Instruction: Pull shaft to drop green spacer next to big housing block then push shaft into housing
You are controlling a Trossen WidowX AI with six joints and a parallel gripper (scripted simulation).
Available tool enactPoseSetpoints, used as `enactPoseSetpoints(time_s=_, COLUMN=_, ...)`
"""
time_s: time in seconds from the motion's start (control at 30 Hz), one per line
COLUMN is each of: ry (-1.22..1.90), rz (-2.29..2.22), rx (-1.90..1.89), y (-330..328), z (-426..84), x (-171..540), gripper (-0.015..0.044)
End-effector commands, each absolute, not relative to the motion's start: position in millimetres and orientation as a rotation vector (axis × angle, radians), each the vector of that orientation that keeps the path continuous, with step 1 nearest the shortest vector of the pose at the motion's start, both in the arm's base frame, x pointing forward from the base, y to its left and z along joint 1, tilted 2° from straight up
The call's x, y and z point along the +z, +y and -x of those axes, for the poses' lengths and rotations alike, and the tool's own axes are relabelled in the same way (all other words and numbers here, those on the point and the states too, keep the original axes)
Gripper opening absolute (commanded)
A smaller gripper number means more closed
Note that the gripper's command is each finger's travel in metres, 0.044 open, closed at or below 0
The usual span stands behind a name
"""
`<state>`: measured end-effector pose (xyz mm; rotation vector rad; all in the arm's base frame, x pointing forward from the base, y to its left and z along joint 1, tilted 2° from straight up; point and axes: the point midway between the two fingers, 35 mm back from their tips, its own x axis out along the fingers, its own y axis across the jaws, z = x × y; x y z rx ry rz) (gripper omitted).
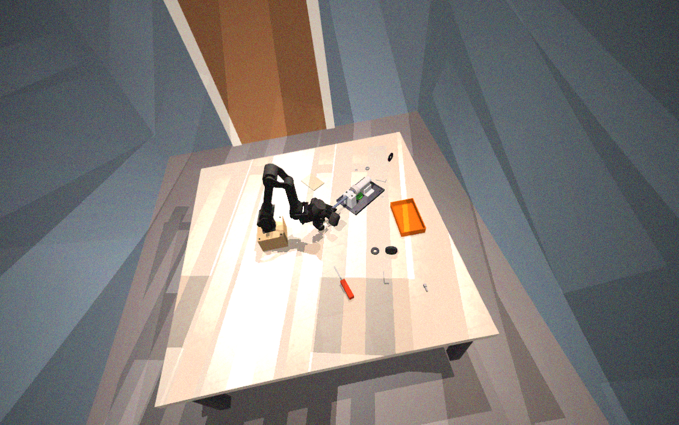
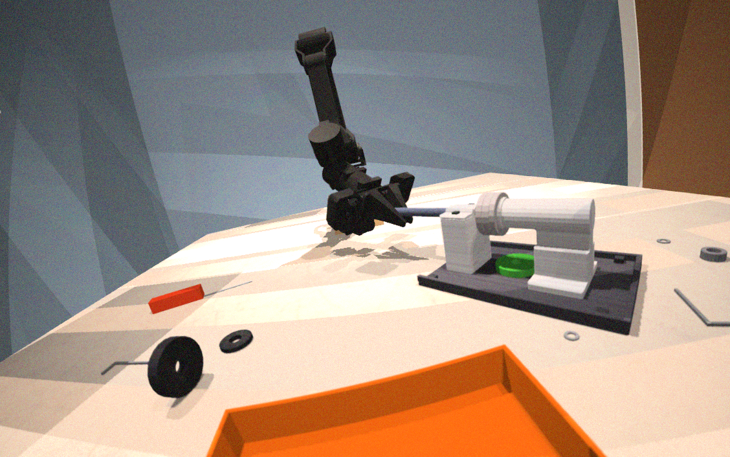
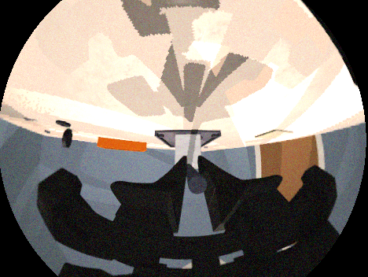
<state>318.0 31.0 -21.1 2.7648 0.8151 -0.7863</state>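
White post [image 1: 351, 200] [image 2: 464, 245] [image 3: 182, 145] apparently not blocking forward passage
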Motion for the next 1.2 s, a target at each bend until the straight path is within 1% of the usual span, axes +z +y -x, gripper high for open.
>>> enactPoseSetpoints(time_s=0.0, ry=0.814, rz=-2.767, rx=-0.771, y=31.5, z=-322.6, x=-18.8, gripper=0.0)
enactPoseSetpoints(time_s=1.17, ry=0.814, rz=-2.767, rx=-0.77, y=36.9, z=-331.0, x=-18.8, gripper=0.0)
